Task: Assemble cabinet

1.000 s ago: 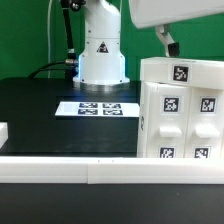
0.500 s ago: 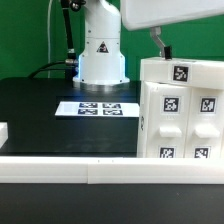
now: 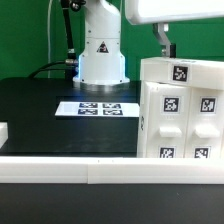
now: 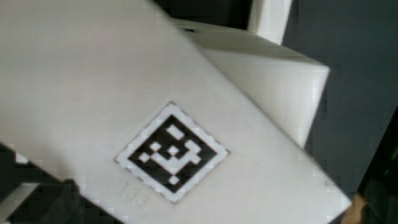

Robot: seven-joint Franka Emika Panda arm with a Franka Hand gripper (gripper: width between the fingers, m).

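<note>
One dark finger [image 3: 165, 43] of the gripper shows below the white arm housing at the top of the exterior view, hanging just above the back of the cabinet [image 3: 180, 110]; whether the jaws are apart or together cannot be told from either view. Close under the wrist camera a white panel [image 4: 143, 120] fills the picture, tilted across it and bearing one black-and-white tag [image 4: 173, 150], with a second white surface behind it. The cabinet stands at the desk's edge on the exterior view's right, a boxy white body with a tag on its top and more on its front panels. Further out, the marker board [image 3: 98, 108] lies flat on the black desk [image 3: 40, 115] near the middle, in front of the white robot base [image 3: 101, 50]. A white rail [image 3: 70, 168] runs along the desk's near edge.
</note>
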